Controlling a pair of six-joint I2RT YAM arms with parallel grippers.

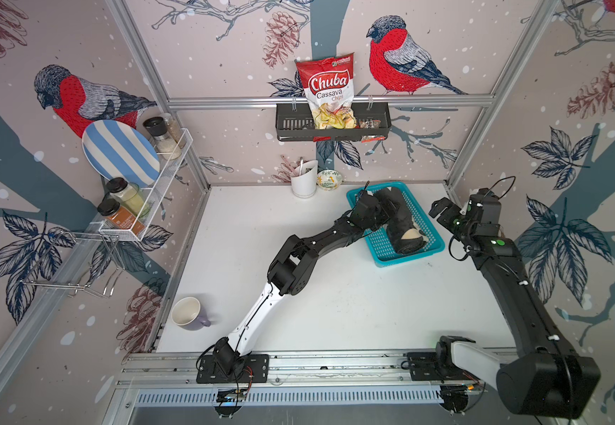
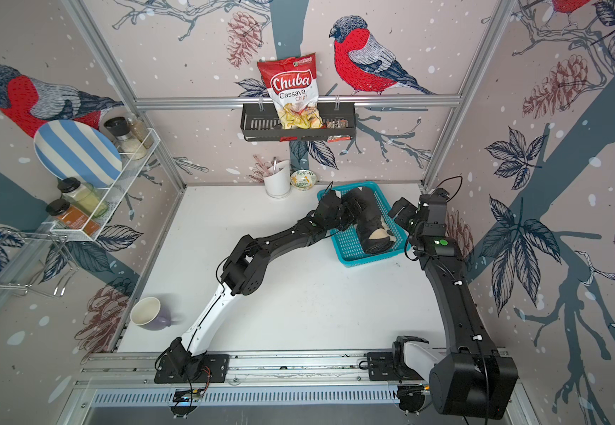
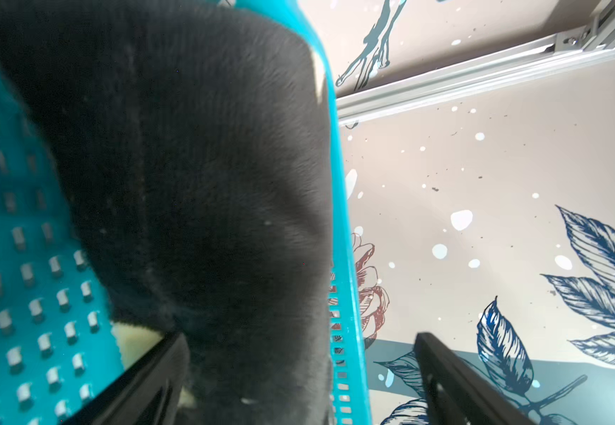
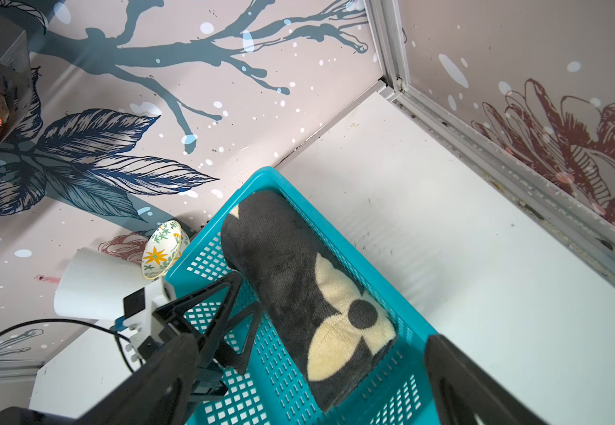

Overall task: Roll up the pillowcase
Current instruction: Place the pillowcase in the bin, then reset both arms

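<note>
Inside perforated teal basket (image 4: 272,371), plush pillowcase (image 4: 291,279) lies rolled; left fingers (image 3: 456,386), right fingers (image 4: 460,382) spread.

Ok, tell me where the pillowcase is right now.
In both top views the pillowcase lies rolled up inside the teal basket, at the far right corner of the table, just right of the floral bowl.

I'm watching both top views looking steeply down from the front, covering the whole table (image 1: 335,312). Left wrist cam is looking point-blank at the pillowcase (image 3: 188,165) in the basket (image 3: 11,220); right wrist is framing that same basket from farther back.
</note>
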